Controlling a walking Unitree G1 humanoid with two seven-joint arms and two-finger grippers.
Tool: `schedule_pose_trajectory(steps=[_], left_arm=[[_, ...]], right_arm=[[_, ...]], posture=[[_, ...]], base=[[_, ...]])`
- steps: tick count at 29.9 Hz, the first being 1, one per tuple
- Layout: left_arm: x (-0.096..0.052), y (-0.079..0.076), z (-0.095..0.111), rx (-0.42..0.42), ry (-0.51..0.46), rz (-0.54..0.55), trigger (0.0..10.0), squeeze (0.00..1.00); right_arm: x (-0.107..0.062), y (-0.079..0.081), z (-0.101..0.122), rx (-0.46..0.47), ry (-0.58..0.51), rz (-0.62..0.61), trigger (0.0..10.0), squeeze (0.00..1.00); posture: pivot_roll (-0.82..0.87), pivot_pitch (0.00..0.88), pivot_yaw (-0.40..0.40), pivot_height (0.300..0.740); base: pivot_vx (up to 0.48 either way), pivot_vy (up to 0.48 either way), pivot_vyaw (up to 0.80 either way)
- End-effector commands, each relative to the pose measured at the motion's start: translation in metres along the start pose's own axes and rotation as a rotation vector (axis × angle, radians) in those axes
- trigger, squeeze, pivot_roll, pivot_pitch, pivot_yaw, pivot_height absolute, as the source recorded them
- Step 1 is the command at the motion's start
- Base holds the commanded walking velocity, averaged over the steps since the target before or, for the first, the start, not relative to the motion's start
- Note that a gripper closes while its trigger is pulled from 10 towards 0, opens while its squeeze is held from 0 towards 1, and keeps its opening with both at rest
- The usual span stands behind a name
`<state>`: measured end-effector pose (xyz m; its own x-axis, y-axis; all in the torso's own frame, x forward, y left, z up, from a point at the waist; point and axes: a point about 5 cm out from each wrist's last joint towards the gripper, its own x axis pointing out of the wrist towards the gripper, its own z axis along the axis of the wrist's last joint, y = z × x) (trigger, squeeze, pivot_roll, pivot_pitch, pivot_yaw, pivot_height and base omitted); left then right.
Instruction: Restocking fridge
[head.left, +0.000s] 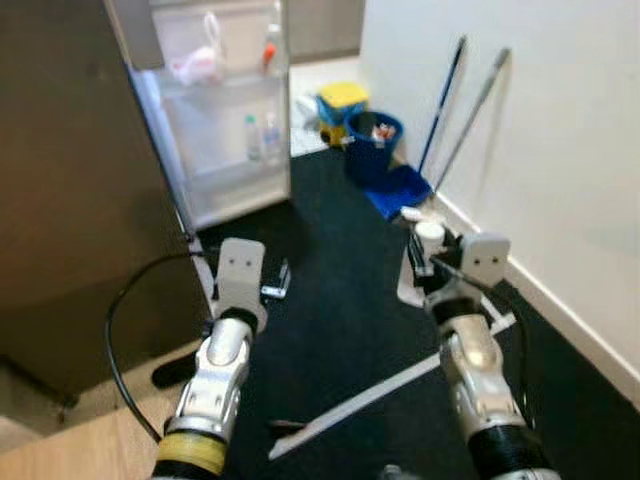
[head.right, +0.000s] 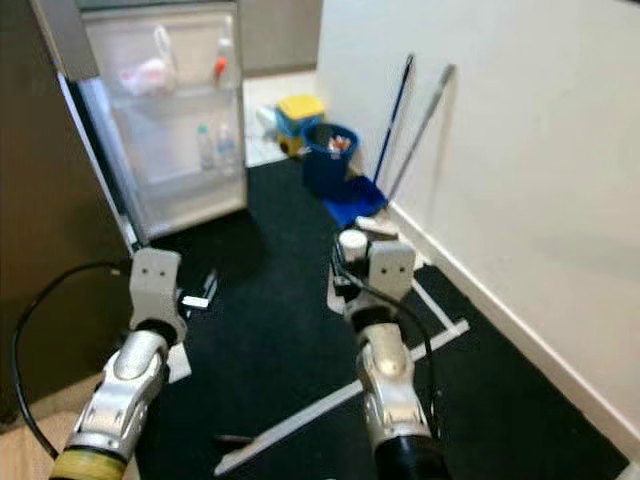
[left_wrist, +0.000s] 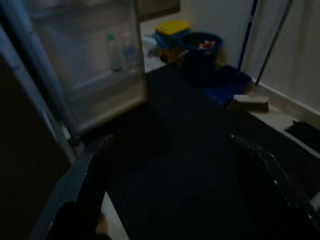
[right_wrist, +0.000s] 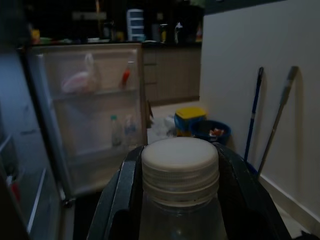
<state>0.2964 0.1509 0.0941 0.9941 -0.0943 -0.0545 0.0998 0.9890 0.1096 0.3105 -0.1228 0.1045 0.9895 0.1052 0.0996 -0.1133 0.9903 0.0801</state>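
Your right hand (right_wrist: 177, 200) is clamped on a white-capped bottle (right_wrist: 180, 172), one finger on either side below the cap; in the left eye view it sits right of centre, cap up. Your left hand (left_wrist: 170, 165) carries nothing, fingers spread wide apart over the dark carpet (head.left: 330, 300).

The fridge door (head.left: 215, 110) stands open at upper left of the frame, well apart from both hands. So the carry is in hand, the placing is not: you still have to close on the door, pick a shelf and set the bottle down.

Count on the door: two small clear bottles (head.left: 260, 137) side by side on the middle shelf; above them one red-capped bottle (head.left: 270, 48) and one white bag (head.left: 198, 62). It looks like room is left on both shelves, though the view is soft.

Upper right, against the wall: one blue bucket (head.left: 372, 145), one yellow box (head.left: 341, 98), two long handles (head.left: 470, 120), one blue, one grey.
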Motion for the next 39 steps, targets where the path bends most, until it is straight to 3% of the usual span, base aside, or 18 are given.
schedule_pose_trajectory(steps=[1,16,39], left_arm=[[0.0004,-0.0054,-0.0028,0.013,0.013,-0.023,10.0,0.0],[0.0013,-0.0043,-0.0036,0.019,0.021,-0.023,10.0,0.0],[0.002,-0.0057,-0.007,0.032,0.043,-0.024,10.0,0.0]], right_arm=[[-0.002,-0.0102,-0.0005,-0.001,0.001,-0.036,10.0,0.0],[-0.0013,-0.0078,-0.0006,-0.004,0.0,-0.033,10.0,0.0],[-0.002,-0.0079,-0.0018,-0.003,0.004,-0.036,10.0,0.0]], posture=[[-0.02,0.017,-0.039,0.74],[-0.02,0.017,-0.038,0.74],[-0.02,0.02,-0.036,0.74]], base=[[0.341,0.0,-0.61],[0.267,0.0,-0.16],[0.042,-0.445,0.0]])
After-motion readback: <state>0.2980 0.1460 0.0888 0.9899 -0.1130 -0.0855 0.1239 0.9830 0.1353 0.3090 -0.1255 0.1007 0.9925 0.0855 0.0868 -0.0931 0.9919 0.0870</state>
